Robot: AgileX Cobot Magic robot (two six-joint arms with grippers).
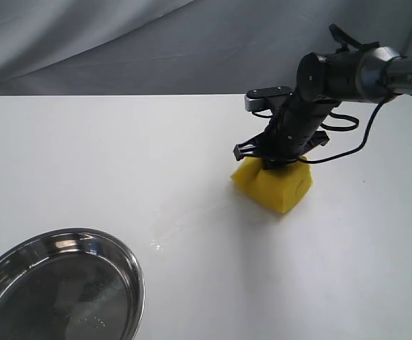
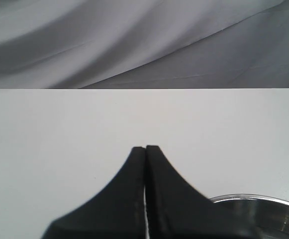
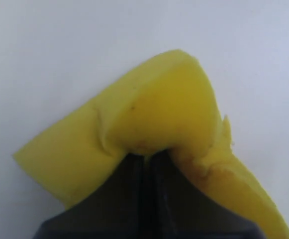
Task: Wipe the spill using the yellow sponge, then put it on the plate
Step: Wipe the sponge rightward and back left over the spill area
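plate [image 1: 120,269]: nearest to me, lower left of the frame, shiny and with nothing on it.
left hand [image 2: 145,148]: fingers pressed together with no gap and nothing held; it hangs over bare desk [image 1: 85,156] with the plate rim just beside it.
wet sheen [image 1: 162,241]: a faint glistening streak in the lower middle, between plate and sponge. I see no amber puddle.
yellow sponge [image 1: 273,185]: right of centre, apparently resting on the desk and well apart from the plate.
handling: I judge it light and very soft, since the foam buckles into an arch around the fingertips. It should be grippy, not fragile. A mid-block pinch from above suits it.
axis: the long side runs roughly left to right across the frame, with one corner towards the lower edge.
right hand [image 1: 275,163]: closed down onto the sponge's top middle, fingers almost meeting through the foam.
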